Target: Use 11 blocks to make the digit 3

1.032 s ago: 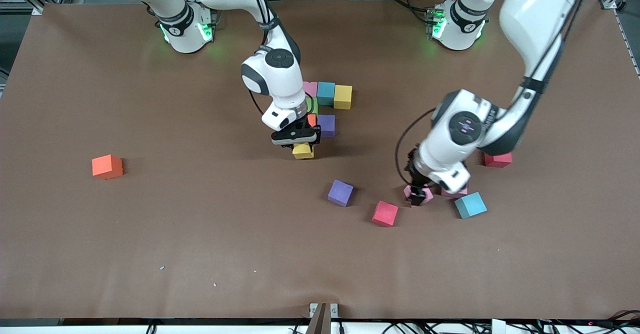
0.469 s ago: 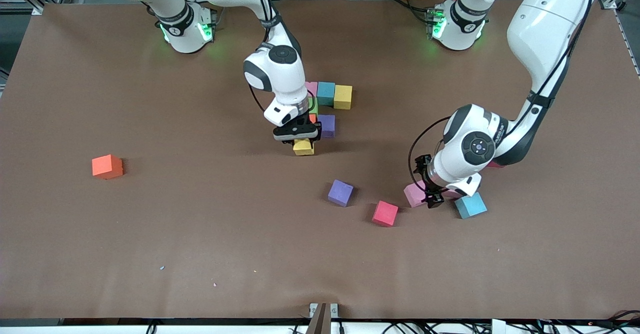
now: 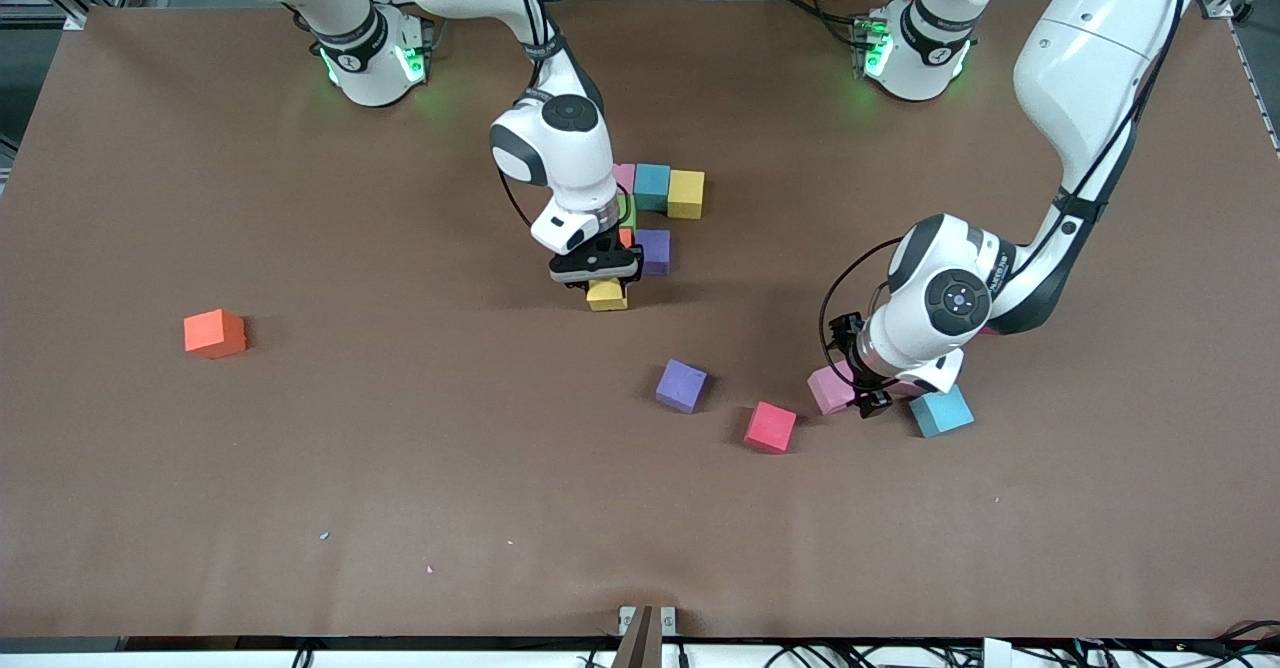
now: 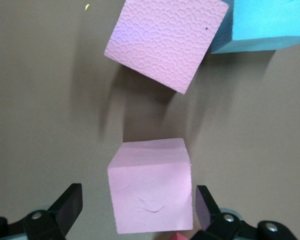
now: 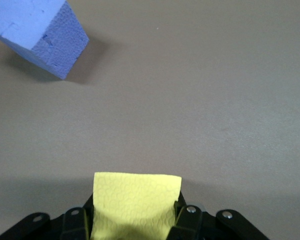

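Pebbled yellow foam cube [image 5: 136, 204] sits clenched in right pincer [image 3: 600, 286] (left pincer [image 4: 136, 207] gapes around pink cube [image 4: 151, 186]).

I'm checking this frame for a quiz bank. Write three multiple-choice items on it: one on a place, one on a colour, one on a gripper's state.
1. Where is the orange block?
A. alone toward the right arm's end of the table
B. touching the teal block
C. in a gripper

2. What colour is the block in the right gripper?
A. purple
B. yellow
C. red

3. How does the left gripper stand?
A. shut on a teal block
B. shut on nothing
C. open around a pink block

Answers: 1 A, it sits apart from every other block. 2 B, the yellow block shows between its fingers. 3 C, its fingers flank the pink block with gaps.
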### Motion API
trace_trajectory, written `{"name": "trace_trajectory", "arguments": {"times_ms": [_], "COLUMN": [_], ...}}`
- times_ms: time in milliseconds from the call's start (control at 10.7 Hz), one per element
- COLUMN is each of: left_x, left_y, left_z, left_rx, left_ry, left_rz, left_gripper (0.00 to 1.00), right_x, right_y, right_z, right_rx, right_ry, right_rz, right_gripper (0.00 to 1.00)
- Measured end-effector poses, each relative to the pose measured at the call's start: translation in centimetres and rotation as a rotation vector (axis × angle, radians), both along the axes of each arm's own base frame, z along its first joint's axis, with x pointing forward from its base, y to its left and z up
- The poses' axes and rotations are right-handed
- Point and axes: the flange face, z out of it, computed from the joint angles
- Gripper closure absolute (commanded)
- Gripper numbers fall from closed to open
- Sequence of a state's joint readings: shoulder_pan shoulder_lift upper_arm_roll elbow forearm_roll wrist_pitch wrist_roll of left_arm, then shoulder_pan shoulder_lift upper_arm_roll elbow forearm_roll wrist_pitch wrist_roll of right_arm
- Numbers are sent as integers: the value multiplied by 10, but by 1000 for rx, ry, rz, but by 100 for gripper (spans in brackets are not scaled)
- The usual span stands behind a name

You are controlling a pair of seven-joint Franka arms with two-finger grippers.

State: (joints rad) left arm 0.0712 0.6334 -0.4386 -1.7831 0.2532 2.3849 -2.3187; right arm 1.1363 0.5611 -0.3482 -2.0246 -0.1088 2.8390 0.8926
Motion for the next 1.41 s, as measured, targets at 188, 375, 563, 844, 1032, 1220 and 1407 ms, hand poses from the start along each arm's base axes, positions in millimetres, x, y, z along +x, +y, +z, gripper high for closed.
{"name": "trace_trajectory", "arguments": {"times_ms": [188, 375, 563, 844, 1032, 1220, 1407], "left_x": [2, 3, 2, 0, 0, 1, 2], "left_y": [2, 3, 2, -1, -3, -4, -4], "left_z": [0, -3, -16, -31, -32, -31, -30], "left_rx": [-2, 8, 35, 30, 26, 20, 18], "left_ry": [-9, -19, -37, -35, -39, -45, -50], "left_rz": [25, 53, 71, 68, 75, 94, 98], "left_gripper": [0, 0, 0, 0, 48, 97, 100], "right_x": [2, 3, 0, -6, -8, -8, -11], "right_y": [4, 7, 10, 13, 15, 14, 15], "right_z": [4, 1, -5, -8, -9, -10, -11], "right_rx": [-6, -14, -22, -34, -40, -49, -51], "right_ry": [-3, -3, -1, 8, 11, 18, 21], "right_rz": [5, 8, 15, 24, 26, 23, 22], "right_gripper": [100, 100, 100, 100, 100, 100, 100]}}
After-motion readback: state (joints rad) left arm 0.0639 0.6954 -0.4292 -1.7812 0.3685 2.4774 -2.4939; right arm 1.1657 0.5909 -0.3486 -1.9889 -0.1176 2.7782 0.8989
